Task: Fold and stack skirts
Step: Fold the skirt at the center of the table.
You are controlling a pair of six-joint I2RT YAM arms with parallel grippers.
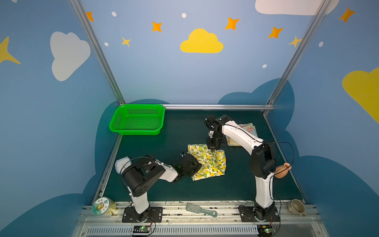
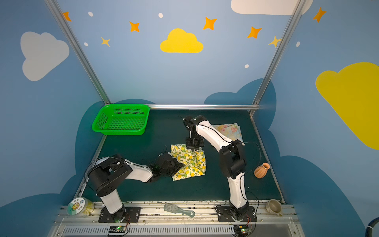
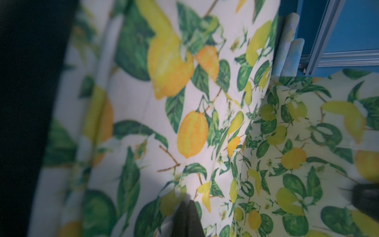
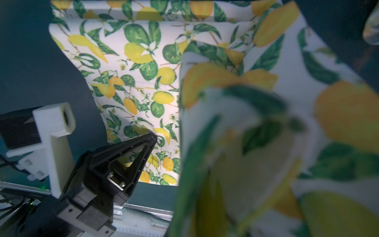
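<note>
The dark green surface (image 1: 184, 133) carries both garments. The lemon skirt (image 1: 211, 164) lies near its middle, between the 2 arms. Most of it is flat, but 1 flap is lifted into a soft roll along the far side. The pastel skirt (image 2: 228, 129) sits apart at the far right, folded into a small flat packet. The right arm half covers it in both top views, so its full outline cannot be read. The left pincer (image 4: 154, 137) is clenched, its tips pressed together on the lemon skirt's left edge. The right pincer (image 1: 214, 149) reaches down at the far edge, where the cloth rises to meet it. It too is clenched, and I judge it grasps that edge, though blurred cloth hides its tips in the right wrist view. The fabric looks thin, light and limp, so it will likely sag, crease and slide on itself. It is best taken at a hem or corner, at 2 points held level, pinching through every layer. How many layers each pincer has caught cannot be made out.
</note>
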